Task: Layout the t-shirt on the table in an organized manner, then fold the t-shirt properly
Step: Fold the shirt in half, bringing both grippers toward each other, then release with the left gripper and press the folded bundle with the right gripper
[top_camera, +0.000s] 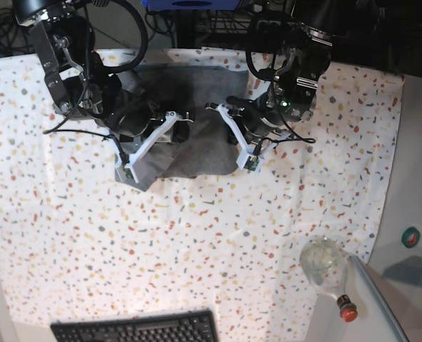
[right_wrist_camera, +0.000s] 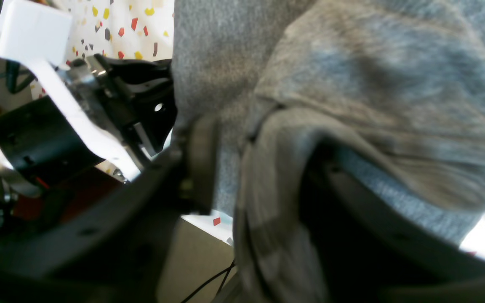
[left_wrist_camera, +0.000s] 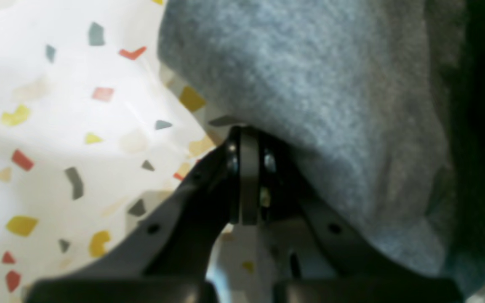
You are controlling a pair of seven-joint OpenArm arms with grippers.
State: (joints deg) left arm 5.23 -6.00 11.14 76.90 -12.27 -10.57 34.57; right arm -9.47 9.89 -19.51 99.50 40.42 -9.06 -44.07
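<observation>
The t-shirt [top_camera: 189, 135] lies bunched at the far middle of the table [top_camera: 218, 235], between both arms. The left gripper [left_wrist_camera: 249, 168] is shut beside its edge; the right gripper [right_wrist_camera: 251, 168] stands parted around a fold. A bottle [top_camera: 327, 269] and keyboard [top_camera: 136, 329] sit near the front.

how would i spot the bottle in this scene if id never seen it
Start from the speckled table and go to its near right corner, away from the grey t-shirt and both arms at the far side. There, beside the table's edge, lies a clear bottle on its side. Its see-through body and small red cap set it apart from the black keyboard at the near edge.
</observation>
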